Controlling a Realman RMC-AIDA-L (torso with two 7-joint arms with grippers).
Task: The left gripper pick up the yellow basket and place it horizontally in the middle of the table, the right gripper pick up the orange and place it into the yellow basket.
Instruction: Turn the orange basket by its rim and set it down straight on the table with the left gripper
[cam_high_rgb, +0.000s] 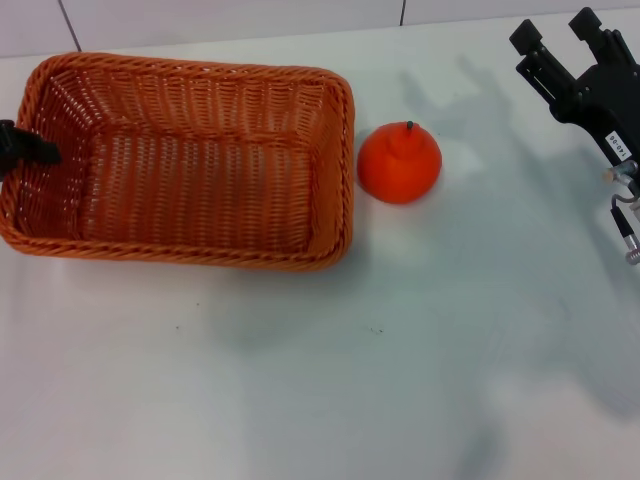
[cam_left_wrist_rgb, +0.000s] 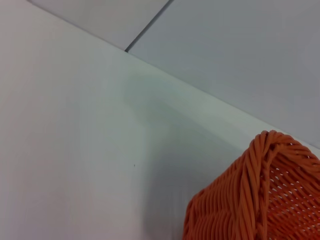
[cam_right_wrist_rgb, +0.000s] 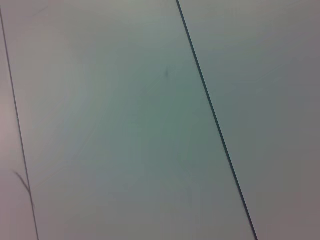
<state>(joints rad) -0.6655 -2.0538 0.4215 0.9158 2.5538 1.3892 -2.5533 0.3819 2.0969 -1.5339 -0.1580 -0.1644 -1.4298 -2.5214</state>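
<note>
Left pincer (cam_high_rgb: 25, 148) at orange basket (cam_high_rgb: 190, 160) rim; right pincer's (cam_high_rgb: 565, 40) label unreadable.

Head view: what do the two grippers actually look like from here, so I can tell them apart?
The right gripper is a black two-pronged claw with a small white label, a silver fitting and a thin cable below it. Of the left gripper only a black finger shows, at the basket's left rim.

Woven orange-brown basket (cam_high_rgb: 185, 160) upright, table's left; orange (cam_high_rgb: 399, 162) just beside its right end, stem up
</note>
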